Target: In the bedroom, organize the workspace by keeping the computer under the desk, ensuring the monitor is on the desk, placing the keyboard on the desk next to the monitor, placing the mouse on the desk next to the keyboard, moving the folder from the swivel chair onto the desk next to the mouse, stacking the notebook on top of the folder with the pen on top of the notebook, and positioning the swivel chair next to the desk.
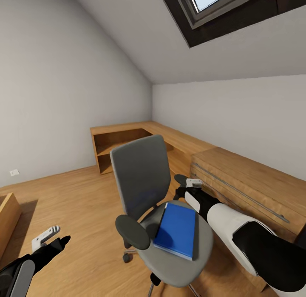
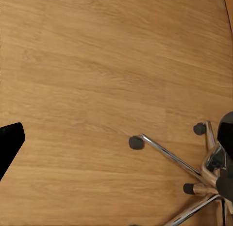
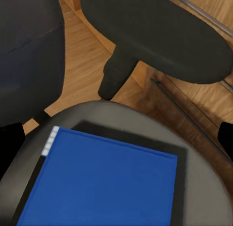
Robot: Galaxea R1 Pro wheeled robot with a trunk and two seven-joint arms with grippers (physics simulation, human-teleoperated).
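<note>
At the far left of the head view, the left gripper (image 1: 53,237) hangs low over the bare wood floor (image 1: 80,203), its fingers parted and nothing between them. In the left wrist view two dark fingertips show over the planks, near the chair's chrome star base (image 2: 194,172) and its castors.

In the middle stands the chair (image 1: 142,182), its grey back toward the far wall and its round seat toward the robot. The folder (image 1: 176,229) lies flat on the seat, slightly askew, with its pale page edges along one side. A black armrest (image 1: 132,231) sits just beside it.

To the right, the right gripper (image 1: 187,184) hovers above the seat's far edge, beside the chair back, not touching the folder. The right wrist view looks down on the folder (image 3: 104,185), with dark fingertips at both edges of the picture, so the fingers stand wide apart.

Behind the arm runs a light-wood chest (image 1: 250,190) along the wall, with shelving (image 1: 123,146) in the corner.
</note>
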